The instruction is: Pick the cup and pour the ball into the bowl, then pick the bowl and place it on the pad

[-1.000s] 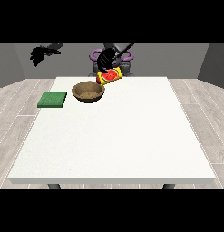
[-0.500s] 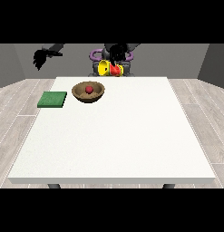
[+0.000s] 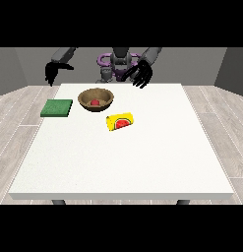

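cup (image 3: 120, 121): released, now on its side on table (image 3: 142, 157) near bowl (image 3: 96, 99); hand at view's right (image 3: 141, 75): now empty, fingers spread

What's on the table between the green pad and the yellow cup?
The brown bowl with the red ball inside sits roughly between the green pad and the yellow cup, slightly behind that line, in the front view.

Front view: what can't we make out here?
- Yellow cup lies on its side on the table; its inside is too small to see.
- Red ball in the wooden bowl: the near rim hides its underside.
- Hand at the view's left: finger detail too small.
- Green pad: its thickness can't be judged.
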You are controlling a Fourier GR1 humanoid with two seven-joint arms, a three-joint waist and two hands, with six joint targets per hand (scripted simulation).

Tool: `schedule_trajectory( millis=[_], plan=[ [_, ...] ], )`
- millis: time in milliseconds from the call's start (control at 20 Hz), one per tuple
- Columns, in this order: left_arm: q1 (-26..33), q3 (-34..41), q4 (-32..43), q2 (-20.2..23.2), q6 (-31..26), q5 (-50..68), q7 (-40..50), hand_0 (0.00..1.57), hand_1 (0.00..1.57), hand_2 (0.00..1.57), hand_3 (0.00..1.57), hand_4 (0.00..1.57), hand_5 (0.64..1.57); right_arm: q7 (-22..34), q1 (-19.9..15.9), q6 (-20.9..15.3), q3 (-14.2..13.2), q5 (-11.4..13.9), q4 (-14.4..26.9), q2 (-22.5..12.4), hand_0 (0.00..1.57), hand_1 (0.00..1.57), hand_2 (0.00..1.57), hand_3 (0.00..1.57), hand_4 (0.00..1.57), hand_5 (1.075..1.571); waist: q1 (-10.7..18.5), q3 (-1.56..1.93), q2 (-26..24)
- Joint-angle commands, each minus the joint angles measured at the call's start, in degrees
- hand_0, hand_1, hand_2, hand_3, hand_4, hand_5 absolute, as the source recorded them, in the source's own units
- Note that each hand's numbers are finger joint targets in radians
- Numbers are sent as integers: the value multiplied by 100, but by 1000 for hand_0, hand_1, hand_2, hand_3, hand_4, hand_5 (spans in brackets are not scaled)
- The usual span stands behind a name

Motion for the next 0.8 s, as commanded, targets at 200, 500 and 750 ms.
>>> schedule_trajectory(
  millis=[200, 500, 750],
  plan=[
    [1221, 313, -1016, -53, -972, 2823, -2143, 0, 0, 0, 0, 0, 1566, 87, -310, -1266, 351, 440, -296, 931, 0, 0, 0, 0, 244, 1571, 493, 92, 322],
    [1433, 672, -1036, 267, -1837, 3157, -2805, 0, 0, 0, 0, 0, 1563, -315, -383, -1782, 431, 583, 116, 1364, 0, 0, 0, 0, 327, 1570, 570, 118, 506],
    [1387, 971, -1103, 654, -2083, 3229, -2804, 0, 0, 0, 0, 0, 1565, -585, -850, -1827, 398, 559, 874, 1220, 0, 0, 0, 0, 259, 1567, 535, 119, 575]
  ],
)
